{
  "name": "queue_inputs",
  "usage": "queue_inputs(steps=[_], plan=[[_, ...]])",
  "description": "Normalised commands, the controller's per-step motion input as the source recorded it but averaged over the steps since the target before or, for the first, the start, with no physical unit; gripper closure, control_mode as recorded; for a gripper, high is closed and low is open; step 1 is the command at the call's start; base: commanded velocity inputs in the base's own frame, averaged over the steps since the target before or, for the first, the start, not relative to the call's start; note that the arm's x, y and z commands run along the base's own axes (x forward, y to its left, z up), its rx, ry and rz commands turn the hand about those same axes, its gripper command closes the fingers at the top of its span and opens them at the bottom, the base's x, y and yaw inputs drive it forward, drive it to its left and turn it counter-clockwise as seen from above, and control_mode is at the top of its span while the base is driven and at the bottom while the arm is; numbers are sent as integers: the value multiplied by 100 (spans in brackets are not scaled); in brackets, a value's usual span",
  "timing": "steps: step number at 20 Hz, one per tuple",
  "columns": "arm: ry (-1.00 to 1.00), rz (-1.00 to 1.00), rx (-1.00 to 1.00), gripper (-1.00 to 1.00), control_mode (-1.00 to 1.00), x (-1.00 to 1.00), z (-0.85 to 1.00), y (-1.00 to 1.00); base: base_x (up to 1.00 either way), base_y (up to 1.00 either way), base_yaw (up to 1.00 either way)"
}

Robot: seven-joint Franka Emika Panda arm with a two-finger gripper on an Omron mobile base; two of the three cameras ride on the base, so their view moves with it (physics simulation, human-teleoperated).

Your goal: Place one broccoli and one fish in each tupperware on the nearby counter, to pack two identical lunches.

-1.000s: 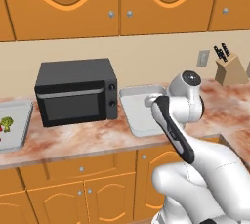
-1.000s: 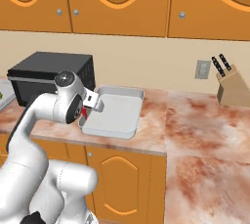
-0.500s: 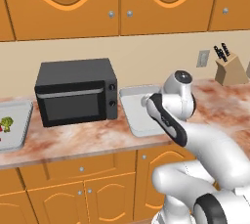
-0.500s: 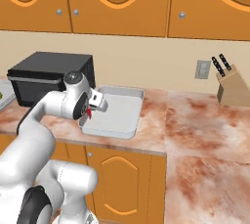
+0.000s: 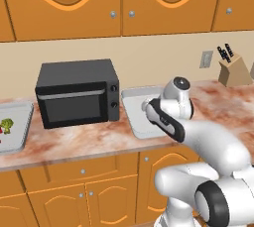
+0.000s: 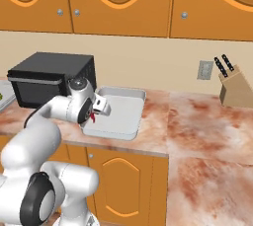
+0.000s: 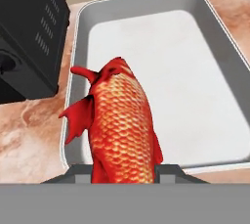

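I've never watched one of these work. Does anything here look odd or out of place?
Only the red fish: it hangs in the gripper above the near rim of a grey tray on the counter, not lying down. Nothing looks spilled or broken.

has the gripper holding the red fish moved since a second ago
Yes. In the right base view the gripper with the red scaly fish has shifted right, from beside the black microwave to over the grey rectangular tupperware.
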Motion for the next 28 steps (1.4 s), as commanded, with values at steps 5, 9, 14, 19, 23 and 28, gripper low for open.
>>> queue_inputs(steps=[5,9,14,19,23,28], plan=[[0,0,0,100,-100,31,-24,0,0,0,0],[0,0,0,100,-100,29,-23,0,0,0,0],[1,0,0,100,-100,36,-22,0,0,0,0],[2,0,0,100,-100,37,-23,0,0,0,0],[0,0,0,100,-100,33,-20,0,0,0,0],[0,0,0,100,-100,29,-18,0,0,0,0]])
